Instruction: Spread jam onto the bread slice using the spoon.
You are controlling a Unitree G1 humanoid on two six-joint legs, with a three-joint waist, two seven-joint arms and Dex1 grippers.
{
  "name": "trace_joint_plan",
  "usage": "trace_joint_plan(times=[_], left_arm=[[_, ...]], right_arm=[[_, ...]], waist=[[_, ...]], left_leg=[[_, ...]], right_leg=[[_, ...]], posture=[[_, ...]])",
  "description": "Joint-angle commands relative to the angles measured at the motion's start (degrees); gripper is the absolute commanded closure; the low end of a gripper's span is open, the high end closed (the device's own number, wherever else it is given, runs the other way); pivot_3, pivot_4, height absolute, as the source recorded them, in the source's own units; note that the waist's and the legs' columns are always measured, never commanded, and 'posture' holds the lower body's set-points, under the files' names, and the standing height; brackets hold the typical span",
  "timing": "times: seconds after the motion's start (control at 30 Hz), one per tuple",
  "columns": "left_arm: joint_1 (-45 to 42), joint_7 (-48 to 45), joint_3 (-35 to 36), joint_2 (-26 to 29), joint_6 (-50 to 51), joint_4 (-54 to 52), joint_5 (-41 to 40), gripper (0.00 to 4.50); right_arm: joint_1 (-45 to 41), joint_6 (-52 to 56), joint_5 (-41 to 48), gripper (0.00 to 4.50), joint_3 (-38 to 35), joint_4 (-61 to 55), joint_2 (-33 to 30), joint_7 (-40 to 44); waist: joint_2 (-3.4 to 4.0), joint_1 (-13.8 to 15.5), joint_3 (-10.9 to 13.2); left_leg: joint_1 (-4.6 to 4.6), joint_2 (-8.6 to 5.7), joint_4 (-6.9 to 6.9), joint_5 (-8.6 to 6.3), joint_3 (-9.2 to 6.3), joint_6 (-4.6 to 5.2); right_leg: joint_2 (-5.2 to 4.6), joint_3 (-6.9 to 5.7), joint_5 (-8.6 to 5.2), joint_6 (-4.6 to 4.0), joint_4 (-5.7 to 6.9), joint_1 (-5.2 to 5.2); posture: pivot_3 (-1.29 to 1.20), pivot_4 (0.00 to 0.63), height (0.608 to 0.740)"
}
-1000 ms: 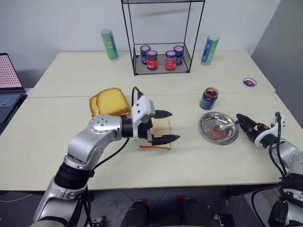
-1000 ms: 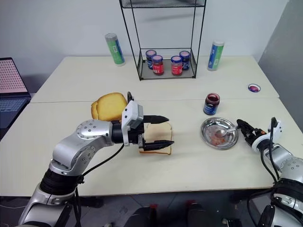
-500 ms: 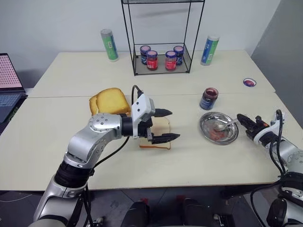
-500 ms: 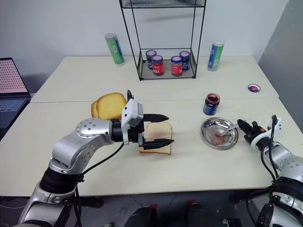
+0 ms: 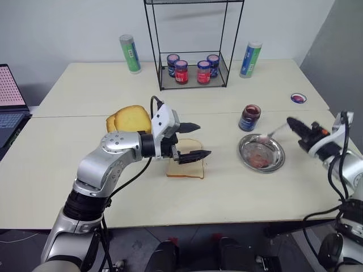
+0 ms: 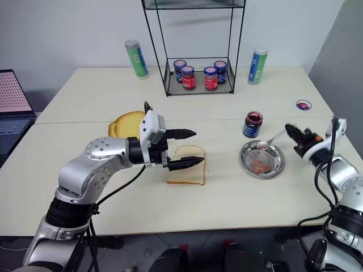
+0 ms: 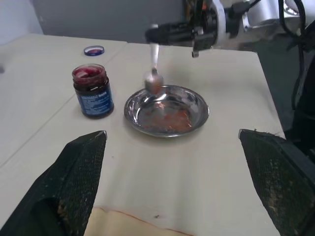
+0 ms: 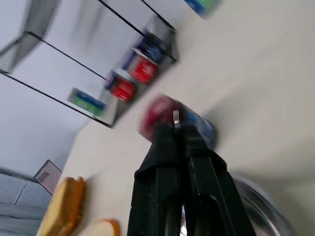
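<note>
With its fingers clamped on the spoon (image 5: 271, 135) above the plate (image 5: 277, 156), the right gripper (image 5: 296, 125) must carry jam to the bread slice (image 5: 187, 168) (left gripper (image 5: 193, 140) agape).

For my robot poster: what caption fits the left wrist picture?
Right gripper lifts the spoon above the steel plate, beside the open jam jar.

Lab: laden tables (image 5: 170, 198), laptop (image 5: 11, 102).
</note>
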Motion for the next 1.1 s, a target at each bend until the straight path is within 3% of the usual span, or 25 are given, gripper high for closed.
trace_joint_plan(times=[0.03,0.2,0.5,0.77,1.1], left_arm=[[-3.1,2.4,2.5,-1.3,-1.9,2.2,1.0,0.0],[-4.3,3.4,2.0,-2.9,-3.8,4.4,2.8,0.0],[-4.1,4.6,1.1,-5.2,-5.0,4.2,4.5,0.0],[-4.7,4.8,1.7,-5.7,-5.0,4.0,4.3,0.0],[-4.7,4.8,2.0,-5.8,-5.3,4.1,4.6,0.0]], right_arm=[[-6.5,-4.0,-2.7,4.49,2.4,-2.8,-0.8,-2.1],[-13.5,-11.0,-12.0,4.49,7.7,2.1,-1.4,-1.8],[-17.6,-24.2,-28.5,4.49,18.1,11.5,-2.0,6.0],[-20.2,-29.2,-33.6,4.49,20.0,16.5,0.0,9.0],[-18.4,-32.4,-39.2,4.49,23.6,14.8,1.0,12.4]], waist=[[0.0,0.0,0.0],[0.0,0.1,0.0],[0.0,0.0,0.0],[0.0,0.0,0.0],[0.0,0.0,0.0]], left_leg=[[0.0,0.0,0.0,0.0,-0.01,0.0],[-0.14,-0.02,-0.01,0.0,0.05,-0.01],[-0.48,-0.01,0.07,0.01,0.03,-0.02],[-0.47,-0.01,0.1,0.02,0.03,-0.03],[-0.48,-0.01,0.12,0.02,0.0,-0.04]], right_leg=[[0.0,-0.01,0.0,0.0,0.0,-0.01],[-0.04,0.04,0.0,0.0,0.0,-0.17],[-0.04,0.03,0.02,-0.01,0.03,-0.45],[-0.04,0.02,0.02,-0.02,0.07,-0.46],[-0.04,0.01,0.02,-0.02,0.07,-0.46]], posture=[[0.0,0.15,0.74],[0.0,0.15,0.74],[0.0,0.15,0.74],[0.0,0.15,0.74],[0.0,0.15,0.74]])
